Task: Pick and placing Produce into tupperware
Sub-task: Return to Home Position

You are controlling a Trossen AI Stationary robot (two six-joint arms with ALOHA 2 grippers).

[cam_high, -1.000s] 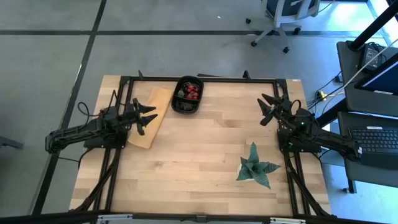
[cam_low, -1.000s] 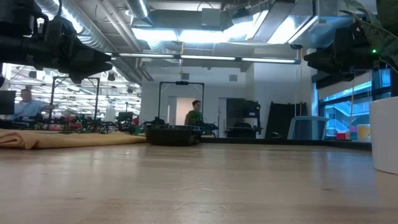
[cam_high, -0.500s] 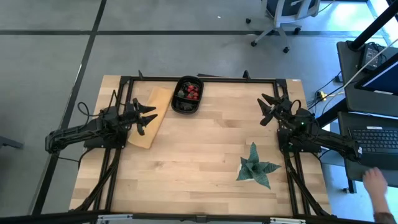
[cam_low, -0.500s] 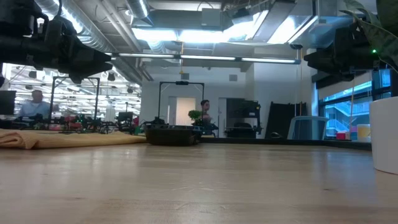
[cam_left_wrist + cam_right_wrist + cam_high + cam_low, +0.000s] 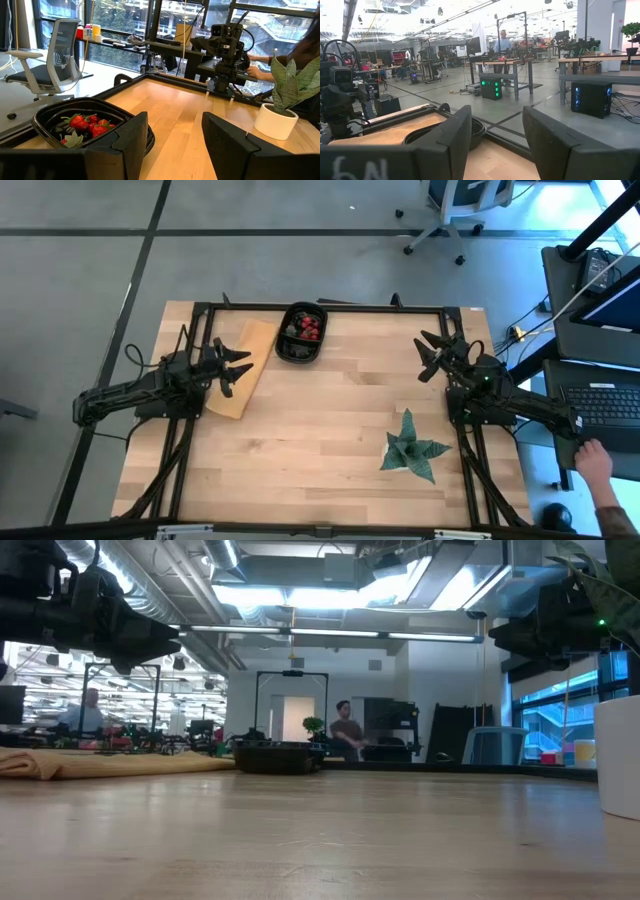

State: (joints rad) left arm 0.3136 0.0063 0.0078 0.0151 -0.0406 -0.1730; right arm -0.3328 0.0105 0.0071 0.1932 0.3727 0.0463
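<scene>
Produce [image 5: 305, 328] (glossy red strawberries among dark, near-black berries) lies clustered inside the small black rounded-rectangle plastic tub [image 5: 302, 362]. The tub, with its raised rim, sits at the middle of the far edge of the pale, plank-grained wooden table [image 5: 330, 410], just beside one end of a flat tan cloth [image 5: 259, 338]. The left gripper [image 5: 243, 363] hangs above that cloth, its two dark angular fingers spread and empty, pointing toward the tub. Across the table, the right gripper [image 5: 424, 357] hovers near the right side, fingers likewise parted and holding nothing. A green spiky star-shaped plant [image 5: 412, 448] in a smooth white cylindrical pot [image 5: 276, 120] stands on the near right of the tabletop, well apart from the tub.
</scene>
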